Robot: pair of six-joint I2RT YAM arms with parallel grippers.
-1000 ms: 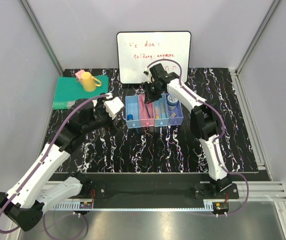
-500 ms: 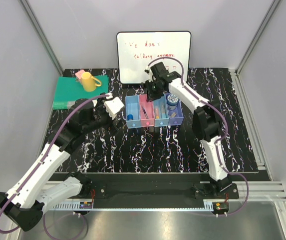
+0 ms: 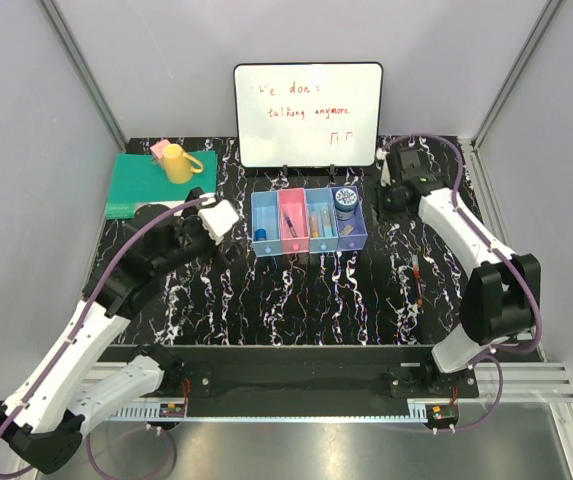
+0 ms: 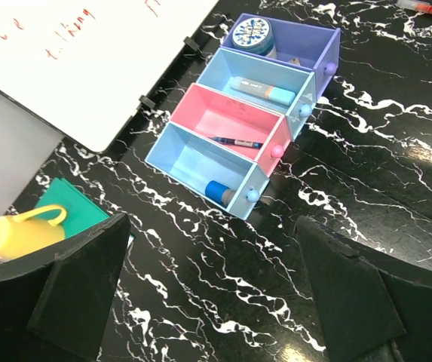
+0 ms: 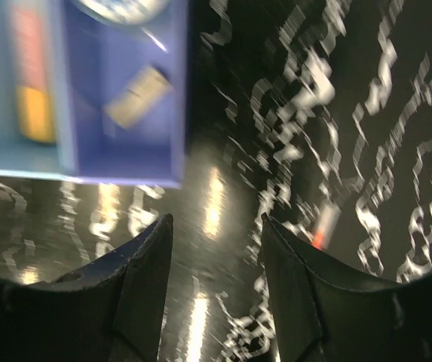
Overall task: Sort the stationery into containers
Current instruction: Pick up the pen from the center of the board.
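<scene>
While both jaws gape empty | red pen (image 3: 416,271) lies near right gripper (image 5: 214,226)

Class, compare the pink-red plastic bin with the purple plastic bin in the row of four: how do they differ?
The pink-red plastic bin sits second from the left of the row in the top view; the purple plastic bin is at the right end. The pink-red one holds one thin dark pen; the purple one holds a round blue-white patterned roll and a small tan block. Both are open-topped and joined in one row.
</scene>
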